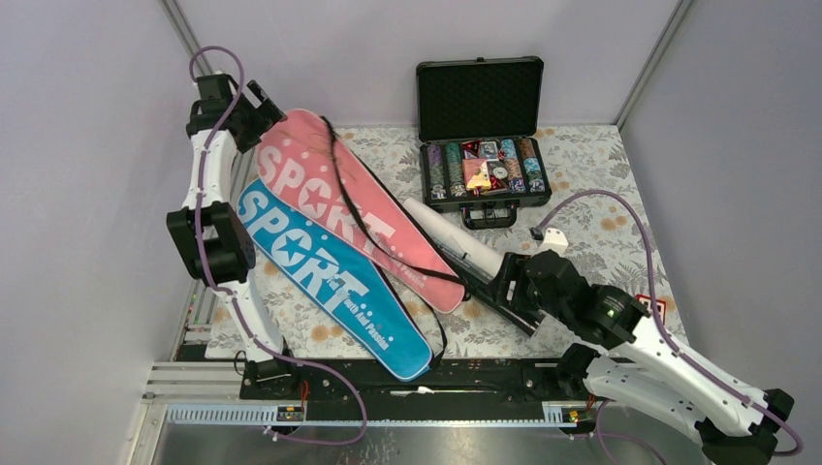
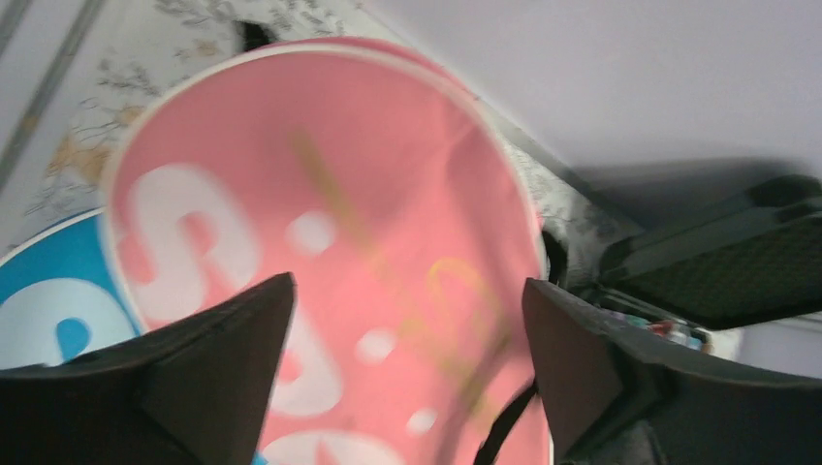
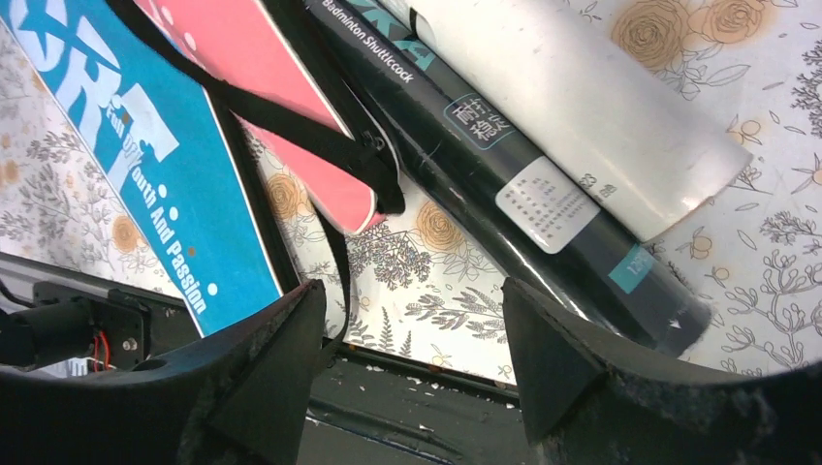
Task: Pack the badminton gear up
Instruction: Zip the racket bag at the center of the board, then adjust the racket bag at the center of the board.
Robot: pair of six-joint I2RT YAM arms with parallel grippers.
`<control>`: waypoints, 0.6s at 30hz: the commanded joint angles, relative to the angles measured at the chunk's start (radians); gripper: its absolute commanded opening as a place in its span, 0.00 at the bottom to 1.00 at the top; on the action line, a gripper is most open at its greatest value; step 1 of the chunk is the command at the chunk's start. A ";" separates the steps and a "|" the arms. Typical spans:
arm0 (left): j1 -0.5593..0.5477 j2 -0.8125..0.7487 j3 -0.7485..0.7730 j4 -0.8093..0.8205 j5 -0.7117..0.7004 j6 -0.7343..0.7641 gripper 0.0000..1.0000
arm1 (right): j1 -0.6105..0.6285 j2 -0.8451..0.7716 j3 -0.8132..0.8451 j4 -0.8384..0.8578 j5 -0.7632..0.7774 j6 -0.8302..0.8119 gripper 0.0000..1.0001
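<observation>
The two tubes are what the next move looks to depend on, and they sit on the right arm's side. The dark tube point(image 3: 504, 165) and the white tube point(image 3: 582, 107) lie side by side, touching along their length, on the flowered surface point(image 1: 591, 184). Their long axis runs diagonally from far-left to near-right, roughly parallel to the pink cover point(image 1: 359, 208) just beside them.

The right fingers point(image 3: 291, 329) are spread wide and hold nothing. They hover well above the near end of that pair, and from the wrist the dark tube's end cap lies ahead and to the right of the gap, not yet between the fingers. The black strap point(image 3: 291, 121) crosses the narrow end of the pink cover on the other side of the gap. I judge that a clean grip would need the wrist to shift right and straddle the tube across its width.

The left fingers point(image 2: 262, 320) are also spread and empty, poised above the rounded head of the pink cover at the far-left corner. The blue cover point(image 1: 330, 281) lies alongside it, nearer the arms. The left arm is well apart from the tubes, so they fall to the right arm.
</observation>
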 commanded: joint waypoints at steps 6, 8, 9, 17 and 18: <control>-0.213 -0.145 0.039 -0.235 -0.420 0.235 0.99 | -0.005 0.185 0.061 0.135 0.009 -0.129 0.75; -0.283 -0.237 -0.114 -0.172 -0.343 0.211 0.99 | -0.006 0.245 0.049 0.237 0.010 -0.227 0.78; -0.322 -0.273 -0.192 -0.126 -0.312 0.201 0.99 | -0.007 0.280 0.044 0.290 0.006 -0.296 0.81; -0.517 -0.396 -0.672 0.111 -0.053 0.006 0.99 | -0.016 0.580 0.116 0.490 -0.232 -0.756 0.90; -0.525 -0.390 -0.721 0.149 -0.034 -0.017 0.99 | -0.016 0.605 0.116 0.517 -0.251 -0.812 0.93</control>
